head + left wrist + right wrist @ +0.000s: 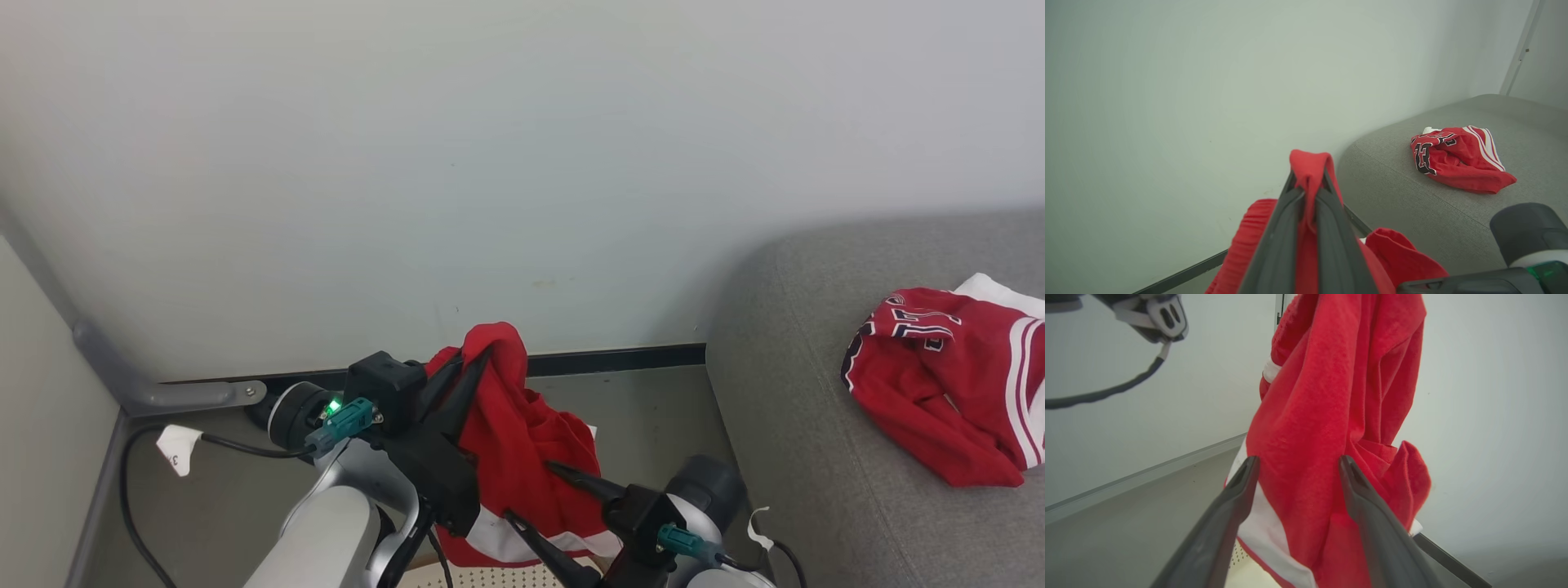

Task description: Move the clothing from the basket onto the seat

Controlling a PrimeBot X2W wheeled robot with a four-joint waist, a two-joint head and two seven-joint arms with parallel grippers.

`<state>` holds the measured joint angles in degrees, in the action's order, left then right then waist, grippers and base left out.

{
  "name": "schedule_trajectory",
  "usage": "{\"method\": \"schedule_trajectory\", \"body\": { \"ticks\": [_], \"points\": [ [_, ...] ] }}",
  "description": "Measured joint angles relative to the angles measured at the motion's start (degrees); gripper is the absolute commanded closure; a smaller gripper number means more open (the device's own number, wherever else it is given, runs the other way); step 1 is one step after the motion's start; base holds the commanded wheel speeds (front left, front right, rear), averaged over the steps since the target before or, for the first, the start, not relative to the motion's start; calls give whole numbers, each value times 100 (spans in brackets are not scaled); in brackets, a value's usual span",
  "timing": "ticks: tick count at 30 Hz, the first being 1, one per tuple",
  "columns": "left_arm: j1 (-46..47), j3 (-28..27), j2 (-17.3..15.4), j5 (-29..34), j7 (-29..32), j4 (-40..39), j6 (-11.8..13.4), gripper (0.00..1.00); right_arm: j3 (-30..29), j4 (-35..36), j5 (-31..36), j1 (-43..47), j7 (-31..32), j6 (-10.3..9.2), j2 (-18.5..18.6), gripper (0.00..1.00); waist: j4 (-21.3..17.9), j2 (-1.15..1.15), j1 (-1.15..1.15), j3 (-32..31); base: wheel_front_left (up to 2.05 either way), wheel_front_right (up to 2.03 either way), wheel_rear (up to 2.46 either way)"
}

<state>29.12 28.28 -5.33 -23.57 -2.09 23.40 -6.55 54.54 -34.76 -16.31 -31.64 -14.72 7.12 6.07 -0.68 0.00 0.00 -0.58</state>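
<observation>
A: Head view?
B: Left gripper [478, 359] is clamped on a fold of the red garment [522, 441], held high so it hangs above the basket [490, 576]. Right gripper [529, 490] is spread wide beside the hanging cloth, holding nothing. Jersey [939, 384] lies on the seat [800, 425], well in from its rounded corner.
A: Left wrist?
B: Fingers pinched tight, cloth poking past the tips. The high pinch is probably to pull the bulk free of the basket. Seat is ahead to the right, jersey on it.
A: Right wrist?
B: Jaws apart, garment hanging just beyond the tips, white trim low, basket underneath. Looks staged to take the drape. Can't tell if it touches.
A: Progress?
B: One piece placed, one in the air. Handoff to the right gripper is next.
</observation>
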Motion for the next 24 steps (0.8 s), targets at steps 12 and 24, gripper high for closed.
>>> {"method": "schedule_trajectory", "body": {
  "ticks": [12,24],
  "points": [
    [3,92,40,0,125,-135,1,100,431,-570,-693,-379,0,1,-4,0,104,0,0,21,0,0,0],
    [41,215,116,0,182,-152,7,100,1372,-829,-1300,-979,0,1,-146,96,237,0,0,60,0,0,0]
  ]
}}
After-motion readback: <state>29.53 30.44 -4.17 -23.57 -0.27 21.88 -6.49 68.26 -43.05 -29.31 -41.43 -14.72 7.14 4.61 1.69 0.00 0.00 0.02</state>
